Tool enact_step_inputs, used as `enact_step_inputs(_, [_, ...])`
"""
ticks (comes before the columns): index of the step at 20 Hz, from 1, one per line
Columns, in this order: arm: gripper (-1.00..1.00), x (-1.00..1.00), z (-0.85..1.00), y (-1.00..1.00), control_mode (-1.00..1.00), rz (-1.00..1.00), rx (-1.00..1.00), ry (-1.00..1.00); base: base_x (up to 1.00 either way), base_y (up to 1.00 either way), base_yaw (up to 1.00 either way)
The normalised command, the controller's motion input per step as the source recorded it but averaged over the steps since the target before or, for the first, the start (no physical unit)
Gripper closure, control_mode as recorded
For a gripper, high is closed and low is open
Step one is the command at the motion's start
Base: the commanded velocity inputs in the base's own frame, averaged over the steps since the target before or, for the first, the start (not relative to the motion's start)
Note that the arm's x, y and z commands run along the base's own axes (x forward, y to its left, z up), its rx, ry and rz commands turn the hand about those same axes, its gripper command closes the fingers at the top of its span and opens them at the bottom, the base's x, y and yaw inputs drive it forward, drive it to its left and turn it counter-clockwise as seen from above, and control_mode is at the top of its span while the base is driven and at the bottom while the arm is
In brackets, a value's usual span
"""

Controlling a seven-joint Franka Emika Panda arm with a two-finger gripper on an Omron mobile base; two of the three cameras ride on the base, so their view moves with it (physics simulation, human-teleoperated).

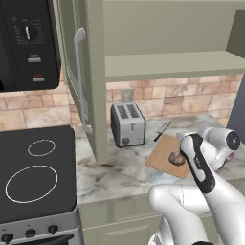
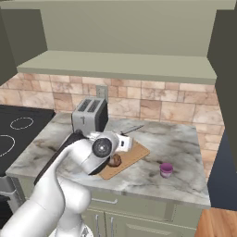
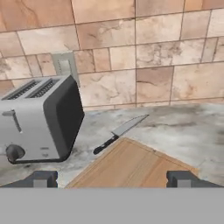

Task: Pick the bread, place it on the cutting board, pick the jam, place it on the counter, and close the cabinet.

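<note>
The bread [image 1: 177, 158] [image 2: 115, 160], a small brown roll, lies on the wooden cutting board [image 1: 160, 155] [image 2: 136, 154] [image 3: 131, 168], partly hidden by my arm. On the marbled counter [image 2: 185, 139], to the right of the board, stands the purple jam [image 2: 166, 169]. My gripper [image 3: 112, 179] hovers low over the board, facing the tiled wall. It is open, its fingertips [image 3: 41, 179] wide apart with nothing between them. The sage-green cabinet [image 1: 172, 64] [image 2: 115, 65] above stands open, its door [image 1: 79, 72] swung out to the left.
A silver toaster [image 1: 128, 124] [image 2: 89, 115] [image 3: 37, 120] stands left of the board. A black-handled knife [image 1: 162, 130] [image 2: 132, 129] [image 3: 120, 131] lies behind the board. The black stove top [image 1: 33, 172] [image 2: 14, 129] is at the left, under a black microwave [image 1: 26, 43].
</note>
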Motion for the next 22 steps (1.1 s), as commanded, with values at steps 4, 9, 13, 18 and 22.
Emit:
enact_step_inputs(4, [-1.00,-0.38,0.26,0.23,-1.00,0.00,-0.07,-0.32,0.00,0.00,0.00])
enact_step_inputs(9, [-1.00,-0.26,0.23,0.20,-1.00,0.00,-0.03,-0.21,0.00,0.00,0.00])
enact_step_inputs(13, [-1.00,-0.20,0.27,0.24,-1.00,0.00,-0.04,-0.17,0.00,0.00,0.00])
enact_step_inputs(18, [-1.00,-0.28,0.35,0.25,-1.00,0.00,-0.03,-0.12,0.00,0.00,0.00])
enact_step_inputs(22, [-1.00,-0.32,0.30,0.26,-1.00,0.00,-0.03,-0.11,0.00,0.00,0.00])
